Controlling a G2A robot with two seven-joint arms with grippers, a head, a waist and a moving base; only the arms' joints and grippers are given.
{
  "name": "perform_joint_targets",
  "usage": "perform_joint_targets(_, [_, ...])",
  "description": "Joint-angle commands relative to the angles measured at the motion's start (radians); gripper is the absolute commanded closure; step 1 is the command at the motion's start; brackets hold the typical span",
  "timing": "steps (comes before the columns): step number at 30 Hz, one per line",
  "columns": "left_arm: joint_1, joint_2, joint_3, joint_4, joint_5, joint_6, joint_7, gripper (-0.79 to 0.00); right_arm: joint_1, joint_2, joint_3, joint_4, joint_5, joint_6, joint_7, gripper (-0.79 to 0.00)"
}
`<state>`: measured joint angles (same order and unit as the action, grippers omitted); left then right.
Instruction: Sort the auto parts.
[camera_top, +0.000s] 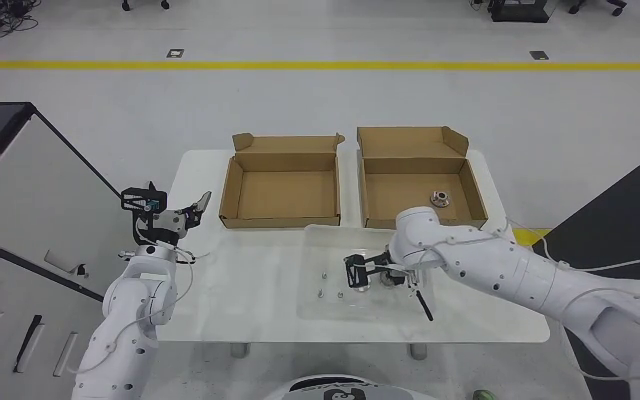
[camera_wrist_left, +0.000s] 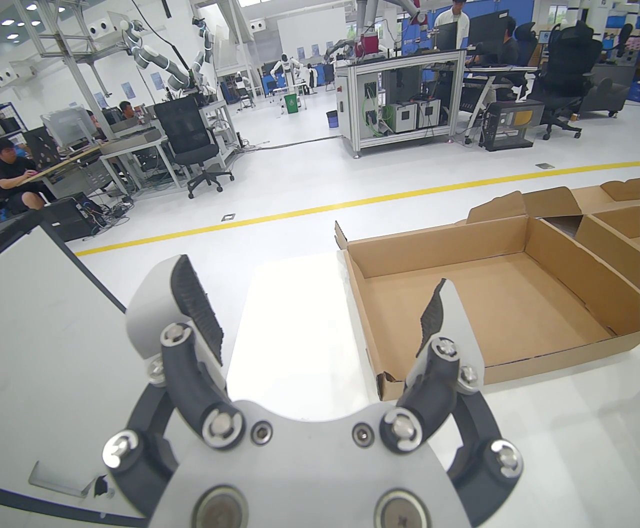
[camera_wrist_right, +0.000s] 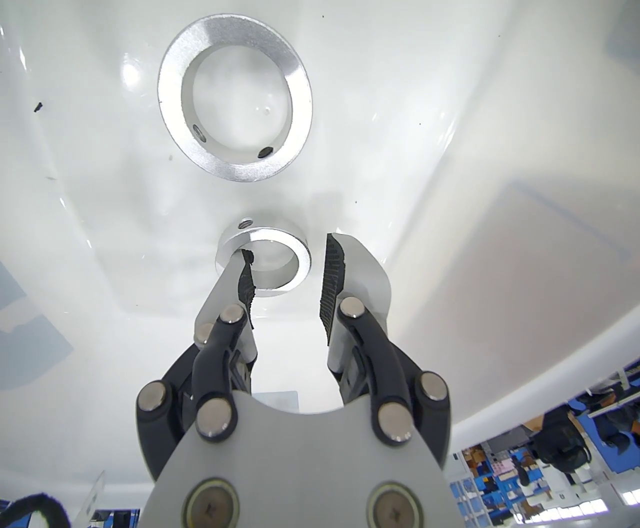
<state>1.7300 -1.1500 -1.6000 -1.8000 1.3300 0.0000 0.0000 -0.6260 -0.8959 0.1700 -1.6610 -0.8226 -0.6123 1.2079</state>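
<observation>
- Small ring (camera_wrist_right: 301, 262) lies flat in the clear tray (camera_top: 320, 240), near a larger ring (camera_wrist_right: 235, 100).
- Right gripper (camera_wrist_right: 289, 245) is part open and grips nothing. One finger sits inside the bore, the other outside, likely set to pinch the wall.
- Left gripper (camera_wrist_left: 311, 272) is wide open and empty, beside the left box (camera_top: 283, 195), probably kept out of the way.
- Right box (camera_top: 400, 190) holds one part (camera_top: 437, 197).

We can make out no readable words, numbers or labels on the cardboard boxes (camera_top: 285, 195), the tray (camera_top: 325, 240) or the rings (camera_wrist_right: 169, 85).

The spread hand (camera_wrist_right: 289, 250) straddles one wall of the small ring (camera_wrist_right: 260, 232).
</observation>
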Motion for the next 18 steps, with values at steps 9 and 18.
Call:
perform_joint_targets(9, [0.000, 0.000, 0.000, 0.000, 0.000, 0.000, 0.000, -0.785, 0.005, 0.007, 0.000, 0.010, 0.045, -0.019, -0.019, -0.345])
perform_joint_targets(18, [0.000, 0.000, 0.000, 0.000, 0.000, 0.000, 0.000, -0.785, 0.015, 0.004, 0.000, 0.013, 0.053, -0.018, -0.018, -0.345])
